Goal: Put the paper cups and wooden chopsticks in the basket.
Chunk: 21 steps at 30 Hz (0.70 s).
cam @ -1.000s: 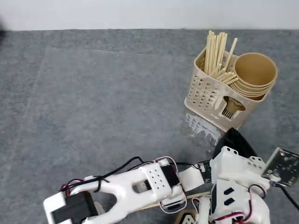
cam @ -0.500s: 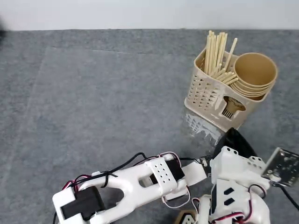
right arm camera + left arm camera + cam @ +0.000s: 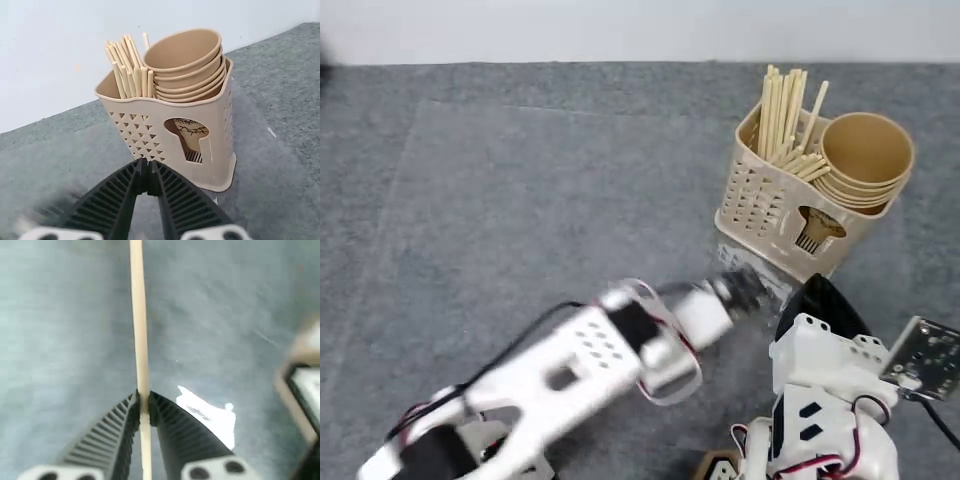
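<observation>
A beige plastic basket (image 3: 760, 215) stands at the back right, holding a bundle of wooden chopsticks (image 3: 782, 110) and a stack of paper cups (image 3: 865, 155). My left gripper (image 3: 143, 402) is shut on a single wooden chopstick (image 3: 139, 315), which sticks out ahead of the jaws over the grey mat. In the high view that gripper (image 3: 740, 288) is blurred, just in front of the basket. My right gripper (image 3: 147, 172) is shut with nothing in it and faces the basket (image 3: 150, 135), its cups (image 3: 185, 55) and its chopsticks (image 3: 125, 65) from close by.
The right arm's white body (image 3: 820, 400) fills the front right corner, with a small circuit board (image 3: 925, 360) beside it. A clear sheet (image 3: 520, 200) covers the grey carpet, and there is free room on the left and in the middle.
The left arm has risen from the front edge and swung up toward the basket with the chopstick. The right arm has kept still.
</observation>
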{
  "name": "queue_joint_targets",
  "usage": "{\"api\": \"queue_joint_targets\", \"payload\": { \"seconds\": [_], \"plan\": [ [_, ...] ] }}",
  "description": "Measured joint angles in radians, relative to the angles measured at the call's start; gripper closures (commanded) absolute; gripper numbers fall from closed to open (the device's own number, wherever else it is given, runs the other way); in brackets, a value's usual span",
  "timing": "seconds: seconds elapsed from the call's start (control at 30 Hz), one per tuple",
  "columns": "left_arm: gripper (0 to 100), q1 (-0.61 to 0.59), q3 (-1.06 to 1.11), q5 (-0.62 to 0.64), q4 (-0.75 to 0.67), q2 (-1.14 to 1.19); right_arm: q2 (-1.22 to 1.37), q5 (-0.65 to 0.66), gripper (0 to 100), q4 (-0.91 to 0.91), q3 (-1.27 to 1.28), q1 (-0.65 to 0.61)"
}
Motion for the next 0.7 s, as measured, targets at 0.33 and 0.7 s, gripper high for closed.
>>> {"api": "queue_joint_targets", "payload": {
  "seconds": [0.33,0.7],
  "plan": [
    [99,-0.262,-0.256,-0.054,-0.006,-0.157,0.0,0.0,99.0,0.0,0.0,0.0],
    [99,-0.276,-0.626,0.025,-0.456,0.052,0.0,0.0,99.0,0.0,0.002,0.0]
  ]
}}
